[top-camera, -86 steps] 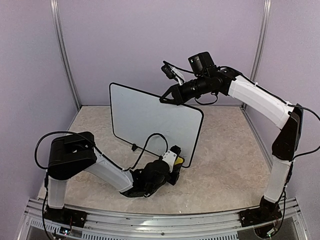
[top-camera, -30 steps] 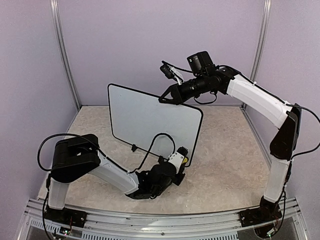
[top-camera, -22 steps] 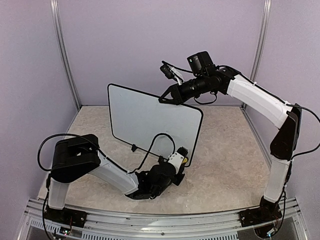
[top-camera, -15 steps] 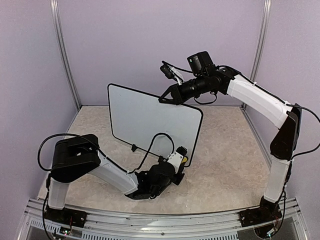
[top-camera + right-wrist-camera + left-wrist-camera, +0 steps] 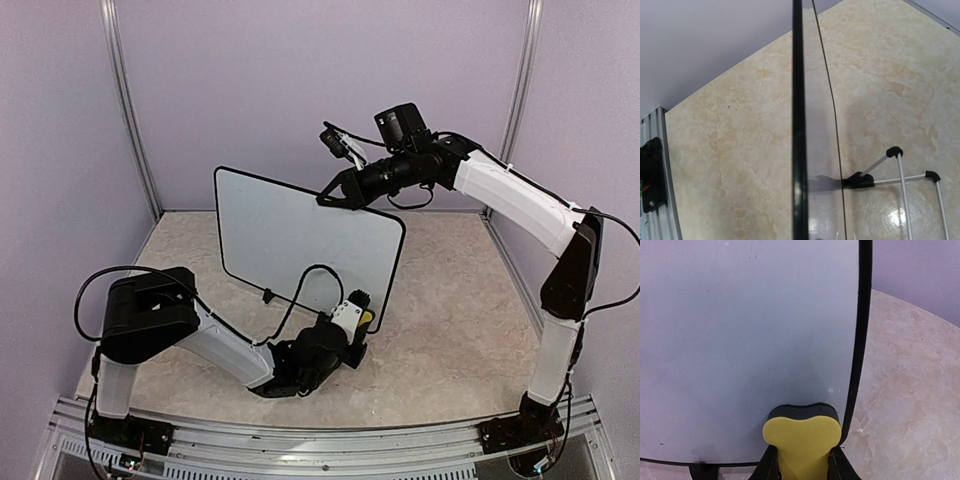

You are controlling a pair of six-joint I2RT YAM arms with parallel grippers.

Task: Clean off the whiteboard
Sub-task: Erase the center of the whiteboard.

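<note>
Here, low on the marbled table (image 5: 450,325), the left gripper (image 5: 352,322) reaches in from the lower left of the overhead frame, its fingers clenched on a yellow-and-black eraser (image 5: 362,316). The eraser's dark pad touches the face of the whiteboard (image 5: 300,245) at its lower right corner, just inside the black frame. The whiteboard stands upright at centre frame, its face blank white apart from a few faint specks seen from the left wrist. At its top edge, right of centre, the right gripper (image 5: 332,197) is clamped on the frame, coming in from the upper right. From the right wrist the board shows edge-on as a thin black line, with a wire stand (image 5: 900,172) joined to it at the lower right.
</note>
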